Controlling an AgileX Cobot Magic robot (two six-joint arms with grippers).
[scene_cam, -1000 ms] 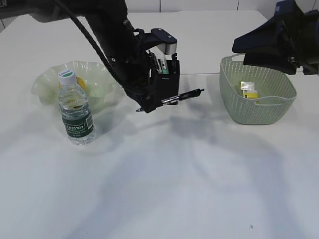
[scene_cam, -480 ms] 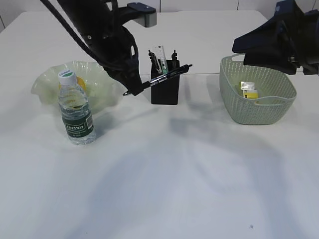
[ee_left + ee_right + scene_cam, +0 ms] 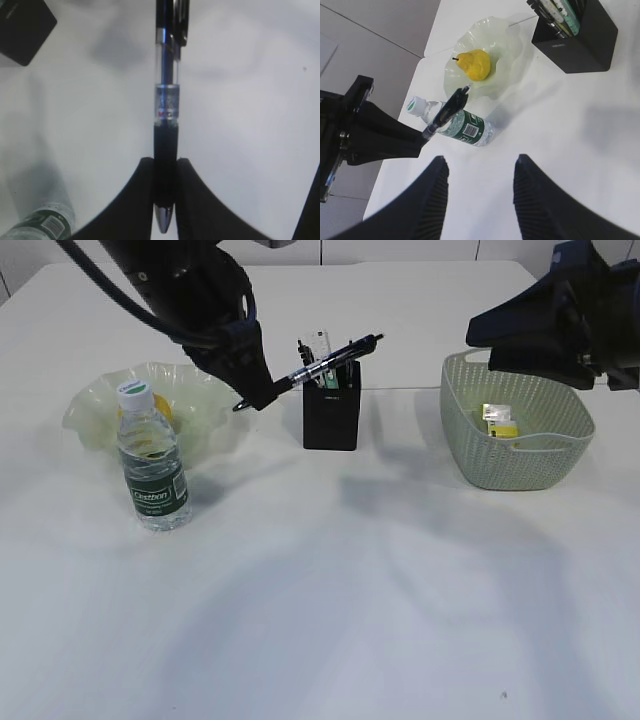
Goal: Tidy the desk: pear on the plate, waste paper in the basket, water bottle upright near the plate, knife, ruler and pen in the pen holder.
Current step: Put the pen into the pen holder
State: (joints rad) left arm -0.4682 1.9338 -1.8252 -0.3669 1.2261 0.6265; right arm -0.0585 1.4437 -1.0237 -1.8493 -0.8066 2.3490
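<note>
Above the table's middle, toward its far edge, the pen (image 3: 322,366) hangs in the air, slanted, its clip end up over the holder (image 3: 331,415) and its tip low toward the plate (image 3: 100,410). Left gripper (image 3: 165,210) is clenched on the pen's black grip section, just above the tip.

Step in hand, I'd say: the last one, pen into holder. Pear (image 3: 474,64) is on the plate, bottle (image 3: 150,460) upright just in front of the plate, wrapper (image 3: 498,420) in the basket (image 3: 520,455) near the right edge; holder already has items standing in it, prob. knife and ruler, can't tell which is which.

Next move needs: tilt pen closer to vertical, line one end up w/ a free gap in the holder, lower, then let go. Holder looks crowded, so aim matters.

Right gripper (image 3: 479,195) is released, nothing between its jaws, parked high at the right.

Views: left wrist shows the pinch on the pen close up, not clear from outside. Right wrist shows the pear, which the exterior view mostly hides behind the bottle. Only the exterior shows the basket and wrapper.
</note>
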